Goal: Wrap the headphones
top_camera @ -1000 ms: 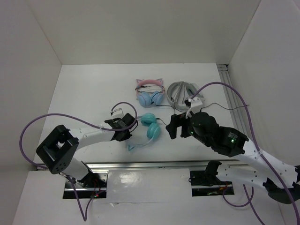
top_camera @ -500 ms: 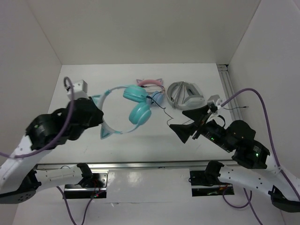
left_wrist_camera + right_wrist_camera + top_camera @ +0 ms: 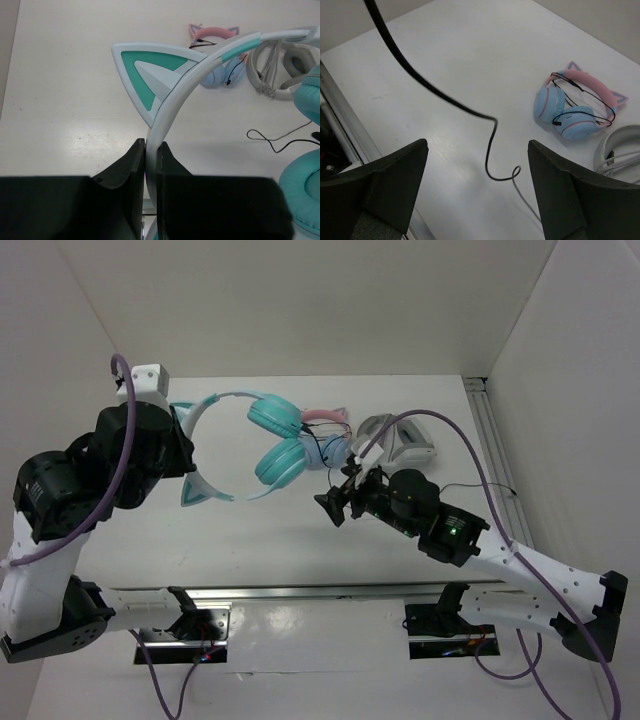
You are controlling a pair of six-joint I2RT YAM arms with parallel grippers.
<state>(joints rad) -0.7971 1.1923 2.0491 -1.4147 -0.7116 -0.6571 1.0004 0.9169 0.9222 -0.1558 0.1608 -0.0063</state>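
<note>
The headphones (image 3: pixel 272 438), with teal cups, a pale headband and cat ears, hang in the air at the left. My left gripper (image 3: pixel 188 455) is shut on the headband (image 3: pixel 170 107), just below a cat ear (image 3: pixel 150 75). A teal cup (image 3: pixel 302 192) shows at the right edge of the left wrist view. The thin dark cable (image 3: pixel 490 142) hangs down and curls on the table between my right fingers. My right gripper (image 3: pixel 330 506) is open and empty, below and right of the cups; in its own view (image 3: pixel 477 150) the jaws stand wide apart.
The pink-banded cat-ear pair (image 3: pixel 325 425) lies at the back middle and also shows in the right wrist view (image 3: pixel 575 105). The grey-white pair (image 3: pixel 395 435) lies right of it. A rail (image 3: pixel 490 440) runs along the right wall.
My left arm has lifted the headphones off the table and carried them up and back-left. My right gripper has swung left, toward the hanging cable.
</note>
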